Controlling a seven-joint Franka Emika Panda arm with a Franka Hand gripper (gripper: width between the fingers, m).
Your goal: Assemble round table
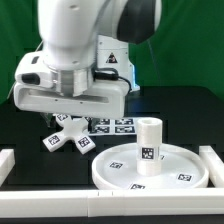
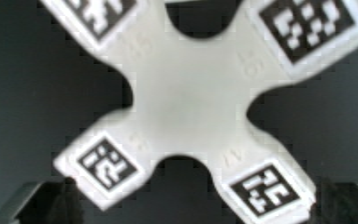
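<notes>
From my station I see the gripper point(image 1: 72, 118) hanging just above the cross-shaped foot piece point(image 1: 67, 137), fingers spread wide and holding nothing. In the wrist view the two dark fingertips point(image 2: 43, 203) sit at the frame's corners on either side of the foot piece point(image 2: 185, 105); I cannot tell whether they touch it.

The foot piece is smooth white plastic, four rounded lobes meeting in a narrow waist, each lobe carrying a black-and-white square tag. It lies flat on the black table point(image 1: 195, 115).

Taking the foot piece as my landmark: the round disc point(image 1: 150, 170) lies near it, toward the exterior view's right and closer to the camera. The disc is white, wide and shallow with a raised rim, and square tags lie on its face. The leg point(image 1: 149, 147), a short thick white cylinder with a tag on its side, stands upright on the disc's middle.

The marker board point(image 1: 115, 125) lies just beyond the foot piece. White border rails point(image 1: 20, 160) edge the table nearer the camera than it.
</notes>
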